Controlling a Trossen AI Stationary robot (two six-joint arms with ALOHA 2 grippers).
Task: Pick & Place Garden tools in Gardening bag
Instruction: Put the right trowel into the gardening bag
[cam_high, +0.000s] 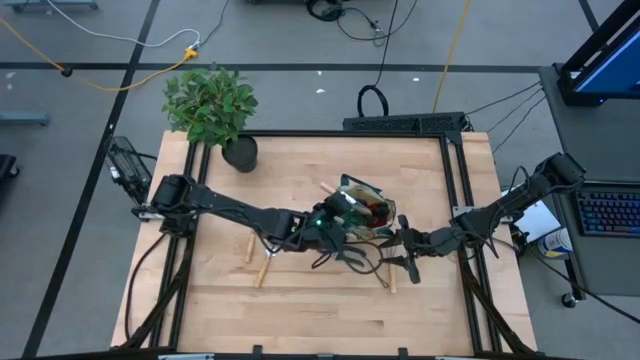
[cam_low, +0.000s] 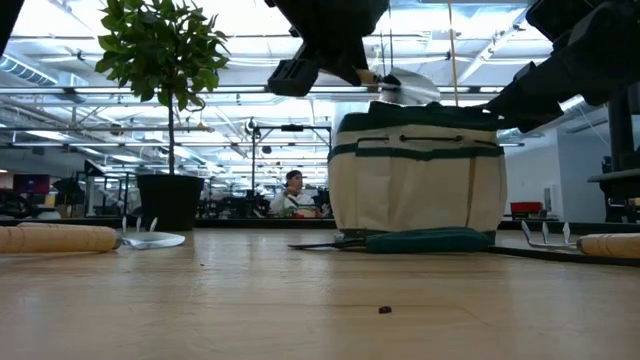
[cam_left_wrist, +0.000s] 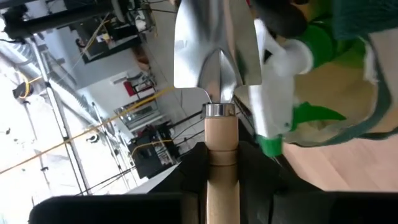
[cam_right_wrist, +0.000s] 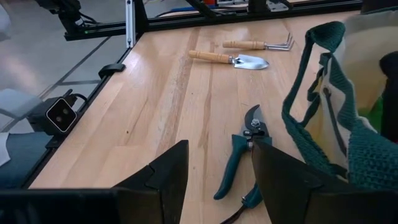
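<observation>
My left gripper (cam_left_wrist: 221, 180) is shut on a wooden-handled trowel (cam_left_wrist: 214, 68) above the gardening bag (cam_high: 368, 212). The bag is cream with dark green trim and stands on its base on the table; it also shows in the low view (cam_low: 415, 180). A green-white item (cam_left_wrist: 292, 93) sticks out of it. My right gripper (cam_right_wrist: 219, 180) is open, low over the table to the right of the bag. Dark pruning shears (cam_right_wrist: 241, 155) lie flat on the table beyond its fingers, untouched. My left gripper pinches the trowel's wooden handle (cam_left_wrist: 221, 134) between its two fingers, just behind the metal collar. The handle runs crosswise between the fingers. The trowel is lifted clear, its silver blade (cam_low: 405, 88) over the bag's open top.
A second trowel (cam_right_wrist: 230, 59) and a hand fork (cam_right_wrist: 261, 43) lie on the table left of the bag. Another wooden-handled fork (cam_low: 590, 242) lies near the right gripper. A potted plant (cam_high: 212, 105) stands at the far left corner. A person (cam_low: 293, 192) shows in the room behind.
</observation>
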